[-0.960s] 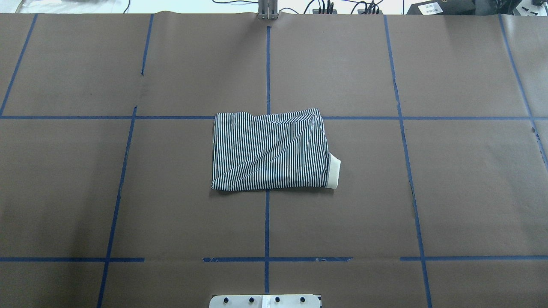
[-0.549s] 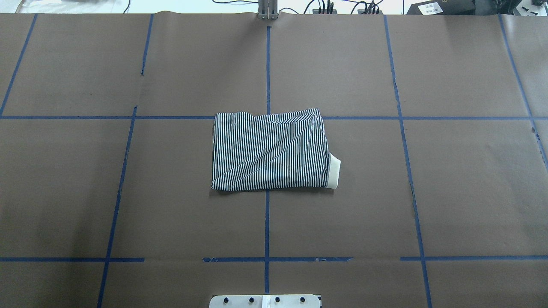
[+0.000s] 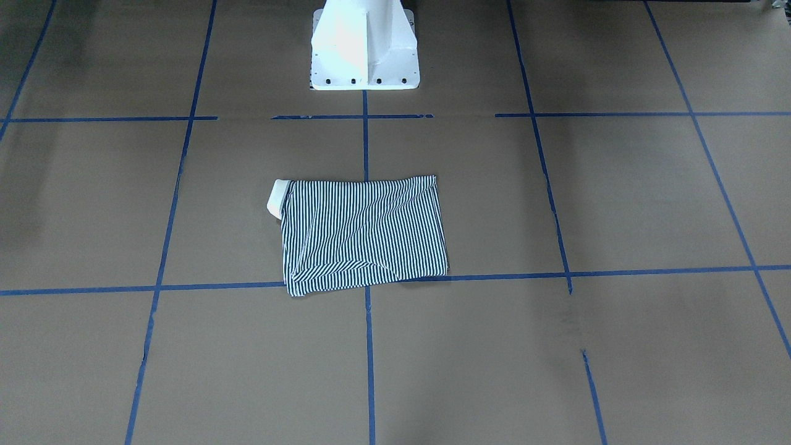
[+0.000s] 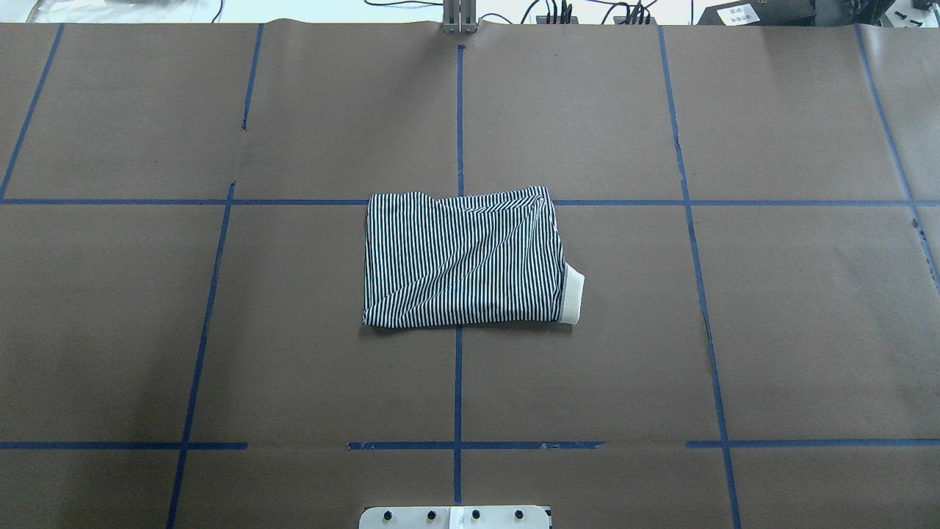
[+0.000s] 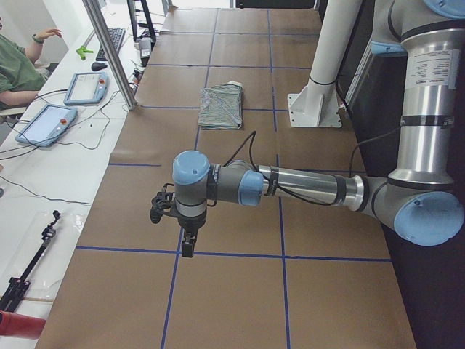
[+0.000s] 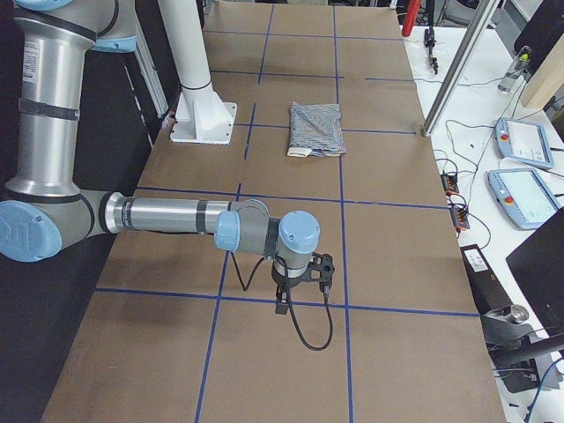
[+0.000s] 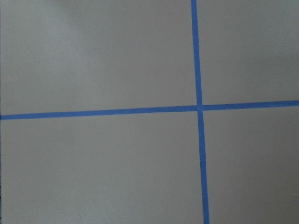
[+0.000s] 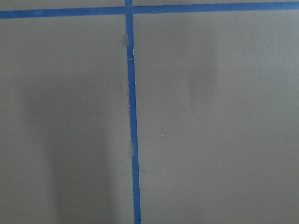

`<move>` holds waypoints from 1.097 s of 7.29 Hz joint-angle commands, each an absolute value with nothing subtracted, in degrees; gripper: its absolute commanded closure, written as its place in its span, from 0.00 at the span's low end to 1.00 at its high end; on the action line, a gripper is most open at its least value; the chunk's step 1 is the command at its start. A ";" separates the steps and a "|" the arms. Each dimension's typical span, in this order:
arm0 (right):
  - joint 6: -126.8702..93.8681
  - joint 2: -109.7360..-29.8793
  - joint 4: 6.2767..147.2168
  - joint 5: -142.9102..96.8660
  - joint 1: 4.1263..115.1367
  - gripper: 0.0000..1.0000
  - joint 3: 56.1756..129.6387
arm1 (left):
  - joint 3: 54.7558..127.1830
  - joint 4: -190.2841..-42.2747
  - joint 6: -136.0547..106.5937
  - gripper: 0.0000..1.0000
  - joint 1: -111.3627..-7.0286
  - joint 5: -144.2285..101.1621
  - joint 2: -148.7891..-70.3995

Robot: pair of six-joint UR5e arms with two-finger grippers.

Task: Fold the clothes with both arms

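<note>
Nearest you in the left side view, the left arm [image 5: 305, 185] is reaching out low over the desk [image 4: 294, 353]. The left fingers [image 5: 187, 243] are pointing down above a blue tape line [image 5: 218, 254]. From that angle you cannot tell how far apart they are standing, but they are not gripping anything. The right side view is giving you the same for the right arm [image 6: 167, 214], and the opening of the right fingers [image 6: 281, 300] is just as unreadable. Both wrist cameras are showing only brown paper and tape crossings. The overhead and front views are leaving the arms out, catching only the white pedestal [image 3: 364, 49].

Further out, the striped polo shirt [image 4: 463, 257] is lying folded into a flat rectangle mid-desk, straddling the centre tape line, well apart from both arms. Its long axis is running side to side across the desk. The cream collar [image 4: 572, 294] is poking out at the end on the robot's right, at the corner nearer the base. Any buttons or logo are staying hidden in the fold. Farthest off, only the left side view is catching a person's green sleeve [image 5: 14, 65].
</note>
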State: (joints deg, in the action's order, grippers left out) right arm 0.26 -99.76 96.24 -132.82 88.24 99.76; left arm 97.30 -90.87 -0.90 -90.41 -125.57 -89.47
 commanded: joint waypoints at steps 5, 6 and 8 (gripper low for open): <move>0.26 -99.67 96.24 -132.89 88.24 0.00 99.84 | 98.00 -91.22 10.11 0.00 -90.79 -128.41 -86.76; 0.26 -99.58 96.24 -132.89 88.24 0.00 99.84 | 97.21 -92.10 10.11 0.00 -90.36 -127.80 -87.01; 0.35 -99.49 96.24 -132.89 88.24 0.00 99.84 | 97.55 -92.55 10.02 0.00 -89.91 -127.53 -87.02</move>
State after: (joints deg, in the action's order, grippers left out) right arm 0.28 -99.54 96.24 -132.89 88.24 99.88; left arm 97.35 -92.30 10.00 -90.12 -127.56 -87.19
